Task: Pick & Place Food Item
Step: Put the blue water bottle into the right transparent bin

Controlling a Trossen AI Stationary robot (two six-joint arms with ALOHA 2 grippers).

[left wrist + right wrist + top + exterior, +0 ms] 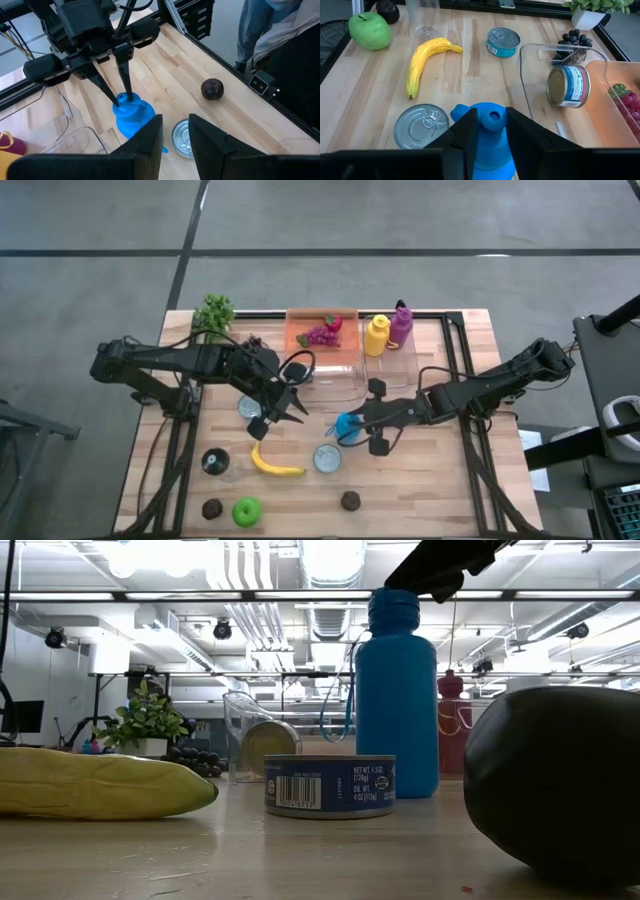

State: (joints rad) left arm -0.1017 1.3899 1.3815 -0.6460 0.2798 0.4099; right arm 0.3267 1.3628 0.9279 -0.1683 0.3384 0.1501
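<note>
Pinching the neck of an upright blue plastic bottle [487, 145], the right gripper [352, 427] has its two dark fingers [125, 75] closed on the cap from either side; we see this grip in both wrist views. The right arm reaches in low from the table's right edge, stretched nearly level toward the centre, wrist angled slightly down.

We note the bottle stands mid-table on the wooden table [440, 480], just beside a flat silver-topped tin can with a blue label [327, 458]. A yellow banana [273, 463] lies near that can, on its far side from the bottle.

The left gripper [283, 408] hangs above the table left of centre, fingers [150, 142] a narrow gap apart and holding nothing that we can see. Its arm extends from the left edge, elbow bent.

Farther out: a second tin can lying on its side [568, 86] inside a clear plastic container [535, 55], a green apple [246, 511], a dark round fruit [350, 500], an orange tray [300, 330] with purple grapes [320, 335], a yellow bottle [376, 335] and a purple bottle [400, 325].
</note>
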